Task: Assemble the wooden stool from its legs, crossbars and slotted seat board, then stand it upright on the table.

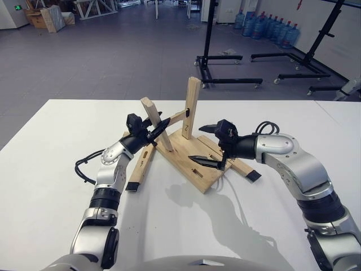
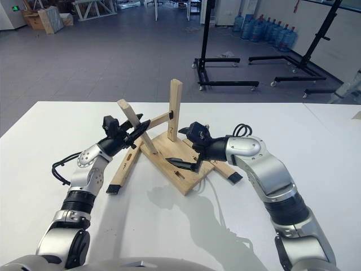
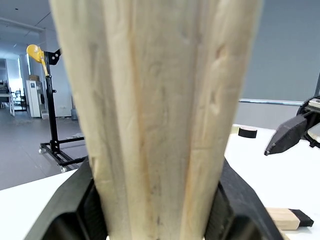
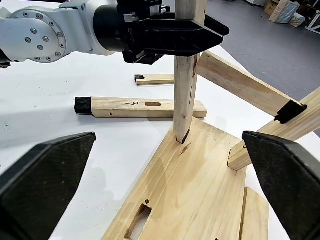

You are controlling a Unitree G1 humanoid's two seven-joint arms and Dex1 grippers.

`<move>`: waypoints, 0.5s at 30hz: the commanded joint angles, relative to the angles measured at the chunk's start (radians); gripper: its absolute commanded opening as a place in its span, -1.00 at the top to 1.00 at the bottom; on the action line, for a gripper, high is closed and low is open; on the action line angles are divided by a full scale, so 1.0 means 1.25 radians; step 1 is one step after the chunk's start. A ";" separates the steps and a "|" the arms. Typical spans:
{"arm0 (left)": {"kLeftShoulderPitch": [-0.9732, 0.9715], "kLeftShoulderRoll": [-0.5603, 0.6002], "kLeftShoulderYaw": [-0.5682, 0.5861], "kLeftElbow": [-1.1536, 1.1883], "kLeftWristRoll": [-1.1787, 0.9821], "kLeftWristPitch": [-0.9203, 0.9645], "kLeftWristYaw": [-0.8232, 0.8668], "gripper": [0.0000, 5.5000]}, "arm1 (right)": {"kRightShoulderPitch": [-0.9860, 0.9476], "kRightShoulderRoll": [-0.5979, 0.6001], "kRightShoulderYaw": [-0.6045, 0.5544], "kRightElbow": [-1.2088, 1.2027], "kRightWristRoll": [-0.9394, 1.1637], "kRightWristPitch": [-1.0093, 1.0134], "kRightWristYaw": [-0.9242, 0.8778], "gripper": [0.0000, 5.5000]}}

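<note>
Mid-frame, the seat board lies on the table, two legs standing in it. Left jaws clench the slanted leg; right jaws hang released above the board. Two loose legs await fitting.

On the white desk lies the seat board. The left pincer clamps a tilted leg at the board's 10 o'clock. The right pincer, its arm at 3 o'clock, gapes over the board.
</note>
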 commanded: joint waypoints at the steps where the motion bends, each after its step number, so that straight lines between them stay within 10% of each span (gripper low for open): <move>1: 0.003 0.010 -0.003 0.012 0.000 0.044 0.004 0.27 | -0.020 -0.001 -0.006 -0.005 -0.001 -0.003 -0.005 -0.96; 10: -0.009 0.010 -0.027 0.024 0.006 0.057 -0.007 0.27 | -0.298 0.099 -0.123 0.107 -0.029 -0.088 -0.165 -0.96; 15: -0.008 0.007 -0.043 0.023 0.003 0.072 -0.023 0.27 | -0.352 0.154 -0.011 0.174 -0.223 -0.305 -0.261 -0.96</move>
